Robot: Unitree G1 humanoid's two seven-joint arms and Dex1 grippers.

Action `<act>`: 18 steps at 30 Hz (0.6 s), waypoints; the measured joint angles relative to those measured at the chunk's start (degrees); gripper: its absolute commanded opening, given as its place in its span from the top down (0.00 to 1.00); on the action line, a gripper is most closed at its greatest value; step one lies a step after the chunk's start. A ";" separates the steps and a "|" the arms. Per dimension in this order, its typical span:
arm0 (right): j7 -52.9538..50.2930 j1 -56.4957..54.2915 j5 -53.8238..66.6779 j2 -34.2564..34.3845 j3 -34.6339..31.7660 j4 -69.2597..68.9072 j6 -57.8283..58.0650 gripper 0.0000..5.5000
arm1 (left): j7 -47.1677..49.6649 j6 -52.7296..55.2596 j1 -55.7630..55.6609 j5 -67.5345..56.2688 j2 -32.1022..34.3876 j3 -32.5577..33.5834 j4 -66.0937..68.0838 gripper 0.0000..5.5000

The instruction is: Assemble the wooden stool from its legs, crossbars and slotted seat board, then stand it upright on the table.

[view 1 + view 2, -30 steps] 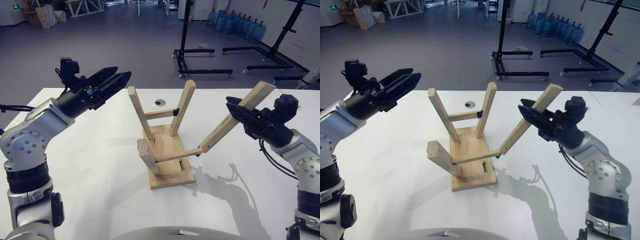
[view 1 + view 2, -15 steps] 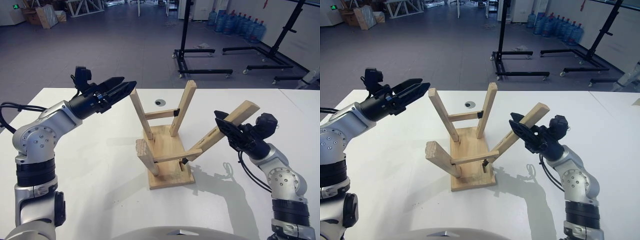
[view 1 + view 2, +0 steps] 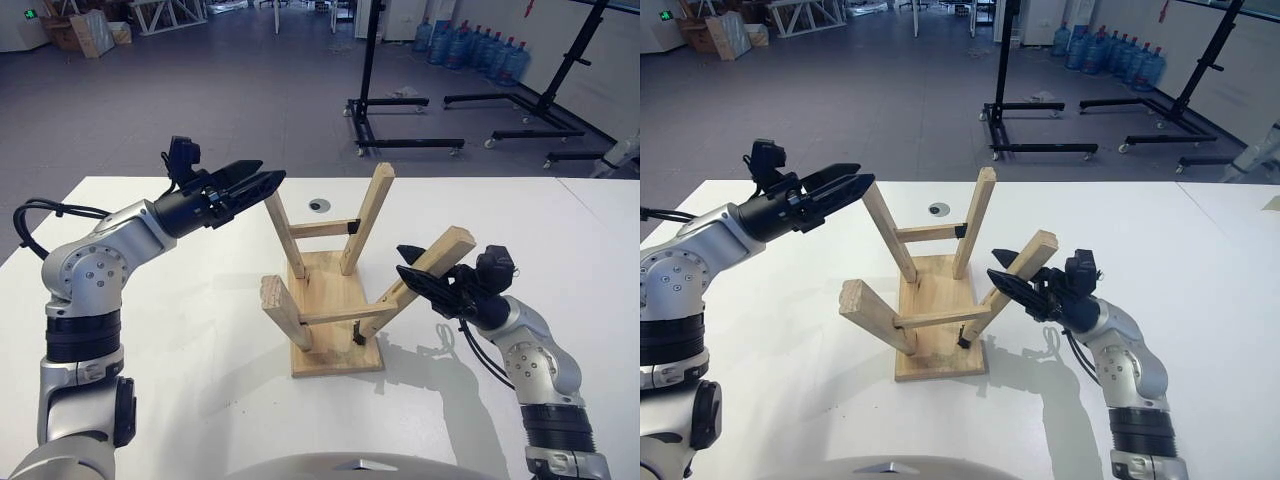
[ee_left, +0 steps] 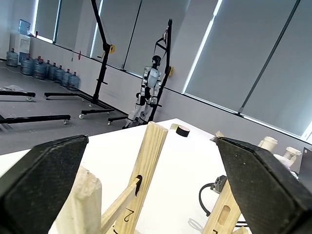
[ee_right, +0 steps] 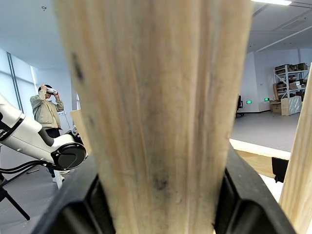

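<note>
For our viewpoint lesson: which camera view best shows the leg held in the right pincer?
Left eye view: the held leg shows whole, slanting from the right pincer down to the seat board. Right eye view likewise; right wrist, its near face; left wrist, perhaps a slotted part.

Head eyes overlook the stool (image 3: 325, 290); both wrist cameras face it closely

From here I can't make out whether the leg (image 3: 452, 245) held by my right gripper (image 3: 408, 264) has its lower end seated in the seat board's (image 3: 340, 356) slot; the joint there is too small.
</note>
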 measured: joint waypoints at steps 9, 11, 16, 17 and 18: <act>1.86 -1.47 -0.45 -1.33 1.26 0.87 -0.38 0.63 | -0.35 0.00 -0.12 0.96 -1.35 -0.45 -0.01 0.13; 2.28 -1.83 -0.49 -1.34 1.38 1.43 -0.67 0.63 | -0.35 0.00 -0.12 0.96 -1.74 -0.50 -0.03 0.13; 2.83 -1.85 -0.58 -1.34 1.42 1.69 -1.23 0.63 | -0.36 0.00 -0.12 0.96 -2.24 -0.51 -0.03 0.13; 3.09 -1.85 -0.65 -1.37 1.49 1.74 -1.56 0.63 | -0.38 0.00 -0.12 0.96 -2.24 -0.52 -0.03 0.13; 3.48 -1.86 -0.72 -1.45 1.58 1.76 -1.86 0.63 | -0.44 0.01 -0.13 0.96 -2.24 -0.55 -0.03 0.13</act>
